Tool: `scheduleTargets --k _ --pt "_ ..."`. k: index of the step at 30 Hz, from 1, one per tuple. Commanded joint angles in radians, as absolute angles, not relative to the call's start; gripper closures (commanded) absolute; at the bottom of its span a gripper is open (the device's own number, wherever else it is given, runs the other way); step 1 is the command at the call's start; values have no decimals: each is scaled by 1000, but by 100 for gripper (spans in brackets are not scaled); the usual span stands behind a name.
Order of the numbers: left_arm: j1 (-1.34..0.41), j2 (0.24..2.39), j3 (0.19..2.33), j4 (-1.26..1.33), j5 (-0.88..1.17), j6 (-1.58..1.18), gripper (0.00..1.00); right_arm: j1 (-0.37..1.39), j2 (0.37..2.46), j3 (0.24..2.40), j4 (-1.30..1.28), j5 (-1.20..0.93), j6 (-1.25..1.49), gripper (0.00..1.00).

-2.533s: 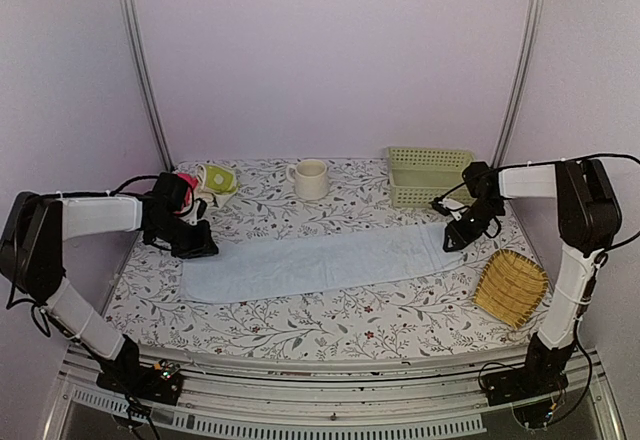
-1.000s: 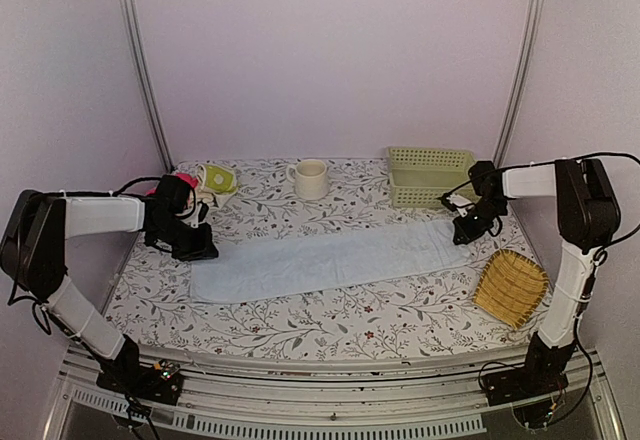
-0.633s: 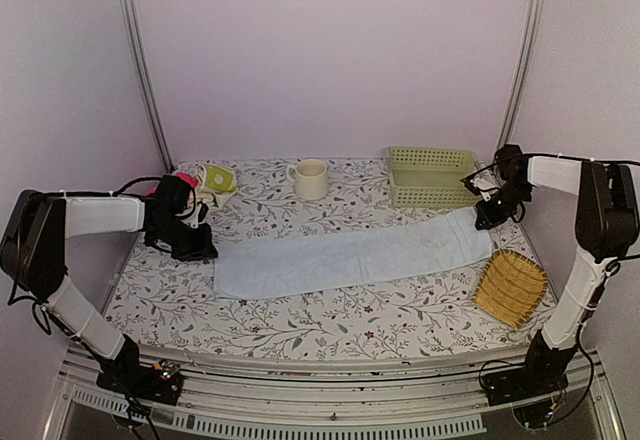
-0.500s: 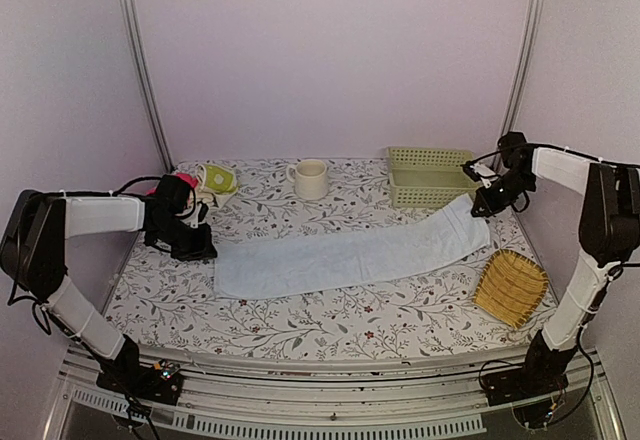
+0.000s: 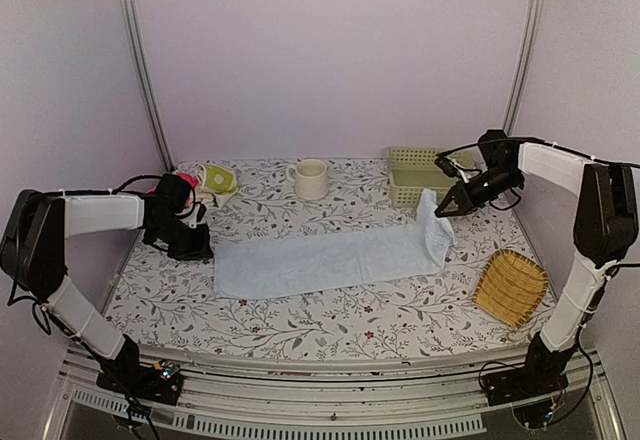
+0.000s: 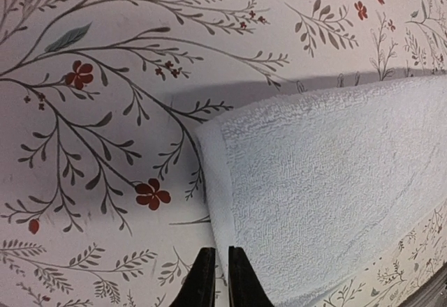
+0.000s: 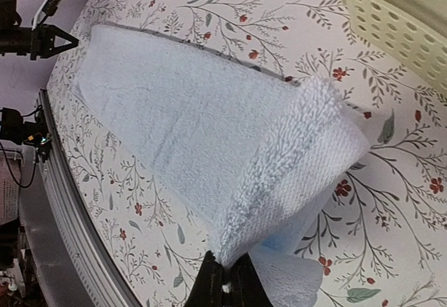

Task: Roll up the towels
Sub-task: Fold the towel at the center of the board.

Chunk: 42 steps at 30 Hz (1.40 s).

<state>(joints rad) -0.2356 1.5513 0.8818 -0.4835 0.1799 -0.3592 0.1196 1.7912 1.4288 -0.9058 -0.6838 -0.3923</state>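
Roll start: right gripper [image 5: 441, 210] clamped on raised end of pale blue towel [image 5: 320, 260], left gripper [image 6: 221, 282] closed beside opposite hem; next, tuck end tight.

long towel [image 5: 320, 260] central; mug [image 5: 310, 178], basket [image 5: 420, 172] behind; tray [image 5: 510, 286] right

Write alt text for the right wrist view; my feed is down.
The right gripper pinches one end of the pale blue towel, holding it lifted and folded back over itself, while the rest lies flat across the floral tablecloth toward the upper left. A yellow-green basket sits at the upper right.
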Motion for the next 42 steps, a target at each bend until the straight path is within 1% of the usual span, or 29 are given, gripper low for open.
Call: scheduleTargets --k 1,6,12,20,28,32,42 --pt "-248 1575 916 -525 145 -343 89 163 1853 1483 -947 -867 -328 98" --pt "-247 1599 925 -558 121 -368 89 240 1894 1490 -890 -940 -253 98" --pt "-247 1590 892 -549 137 -402 89 355 1949 1501 -800 -976 -153 98" --pt "-250 1577 833 -531 178 -415 90 490 2019 1572 -600 -1013 109 98" --pt "-249 1555 799 -507 190 -425 89 647 2183 1765 -509 -998 286 98" --pt "-251 1556 779 -487 199 -429 89 686 2262 1861 -455 -943 381 98" --pt "-251 1561 767 -471 209 -440 89 787 2448 2069 -365 -936 522 98"
